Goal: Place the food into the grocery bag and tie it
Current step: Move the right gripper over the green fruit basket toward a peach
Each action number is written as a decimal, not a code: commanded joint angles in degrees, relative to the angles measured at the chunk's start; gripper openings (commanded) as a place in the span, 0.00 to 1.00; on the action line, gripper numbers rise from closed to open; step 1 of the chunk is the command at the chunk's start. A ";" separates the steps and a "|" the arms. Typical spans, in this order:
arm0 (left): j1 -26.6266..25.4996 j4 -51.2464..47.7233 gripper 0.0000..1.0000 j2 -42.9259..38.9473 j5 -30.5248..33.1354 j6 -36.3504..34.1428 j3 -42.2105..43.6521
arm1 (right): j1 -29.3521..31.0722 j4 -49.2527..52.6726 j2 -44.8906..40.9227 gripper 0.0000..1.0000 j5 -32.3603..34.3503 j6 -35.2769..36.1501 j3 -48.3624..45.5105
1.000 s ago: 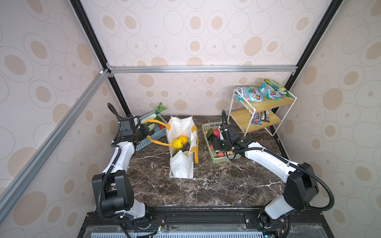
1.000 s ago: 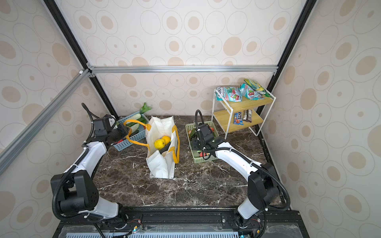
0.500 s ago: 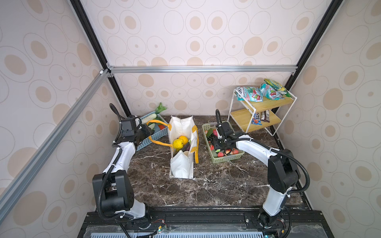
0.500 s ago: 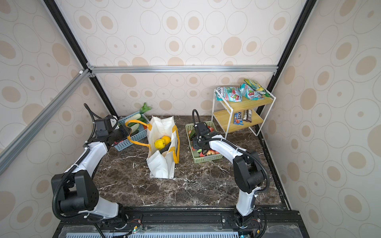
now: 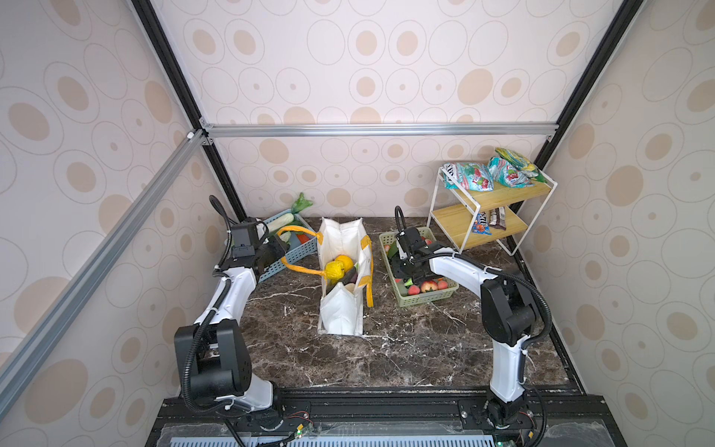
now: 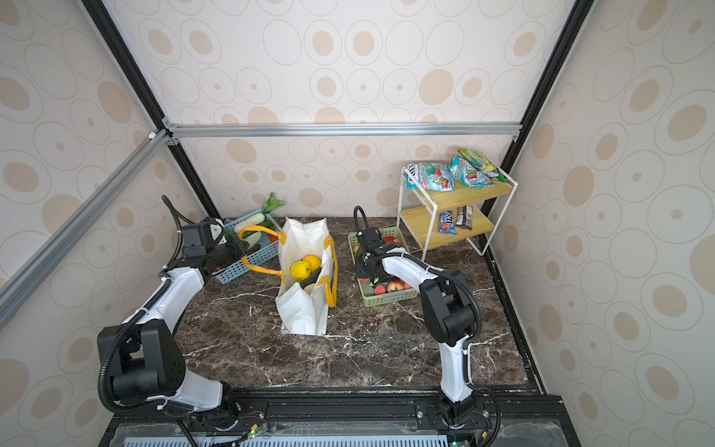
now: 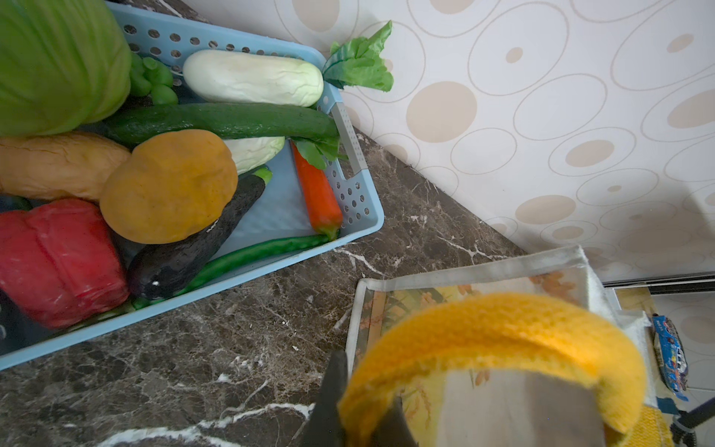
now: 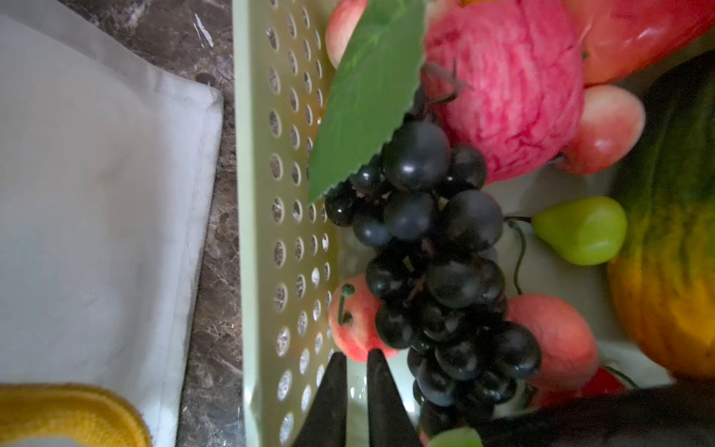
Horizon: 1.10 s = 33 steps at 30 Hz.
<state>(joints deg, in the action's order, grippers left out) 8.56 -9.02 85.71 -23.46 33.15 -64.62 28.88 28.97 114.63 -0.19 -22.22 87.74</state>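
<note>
Right gripper (image 8: 356, 354) had descended into the green basket (image 8: 255, 193), fingers (image 8: 329, 394) narrowed beside the grapes (image 8: 433, 247); grasp, if any, unclear. Left gripper (image 5: 276, 251) clenched the bag (image 5: 340, 313) handle (image 5: 298, 231); bag stood on the worktop (image 5: 406, 348), fruit (image 5: 336, 269) inside.

Overhead view of the work cell. The grocery bag (image 6: 305, 309) stands open at the middle of the dark marble table (image 6: 348, 360), with a yellow fruit (image 6: 300, 269) and an orange (image 6: 312, 262) inside. The left gripper (image 6: 240, 249) grips one strap handle (image 6: 257, 228), drawn sideways over the blue basket (image 6: 247, 267). The right gripper (image 6: 369, 273) is lowered into the green basket (image 6: 387, 300) of fruit. Snack packets (image 6: 429, 180) lie on the shelf rack (image 6: 421, 224) at the rear.
</note>
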 commanded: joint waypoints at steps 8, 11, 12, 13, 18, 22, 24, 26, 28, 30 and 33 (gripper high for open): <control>-0.44 0.66 0.03 0.36 0.03 -1.14 -1.39 | 0.18 -3.63 0.63 0.15 -7.78 -3.47 -2.01; -0.47 0.73 0.03 0.50 0.04 -1.07 -1.21 | 0.56 -5.90 -0.10 0.16 -10.13 -5.04 -3.01; -0.51 0.76 0.03 0.42 -0.07 -0.93 -1.04 | 0.76 -6.30 -0.19 0.16 -10.57 -5.30 -3.09; -0.55 0.83 0.03 0.42 -0.01 -0.96 -0.96 | 0.85 -6.41 -0.20 0.17 -10.50 -5.51 -3.07; -0.57 0.75 0.03 0.08 0.05 -1.11 -0.68 | 0.58 -3.58 0.51 0.21 -4.54 -5.63 -2.27; -0.57 0.83 0.03 0.07 0.02 -1.05 -0.58 | 0.57 -2.27 0.60 0.30 -0.81 -5.36 -2.26; -0.56 0.91 0.03 0.24 -0.11 -0.98 -0.68 | 0.60 -1.32 0.73 0.34 1.24 -5.47 -2.13; -0.69 0.86 0.03 0.34 -0.18 -0.97 -0.93 | 0.59 -1.05 0.99 0.38 2.64 -5.37 -2.11; -0.75 0.76 0.03 0.42 -0.07 -1.07 -1.20 | 0.56 -1.09 1.45 0.41 2.83 -5.10 -1.97; -0.83 0.73 0.03 0.50 -0.09 -0.99 -1.30 | 0.57 -1.45 2.29 0.43 2.31 -5.06 -1.64; -1.00 0.70 0.03 0.51 -0.11 -1.10 -1.21 | 0.57 -2.68 3.48 0.45 1.61 -5.36 -0.92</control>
<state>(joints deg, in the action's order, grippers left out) 8.12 -9.02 85.84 -23.44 33.15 -64.62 29.28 25.69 116.05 0.23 -27.57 85.62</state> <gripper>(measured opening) 0.094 0.448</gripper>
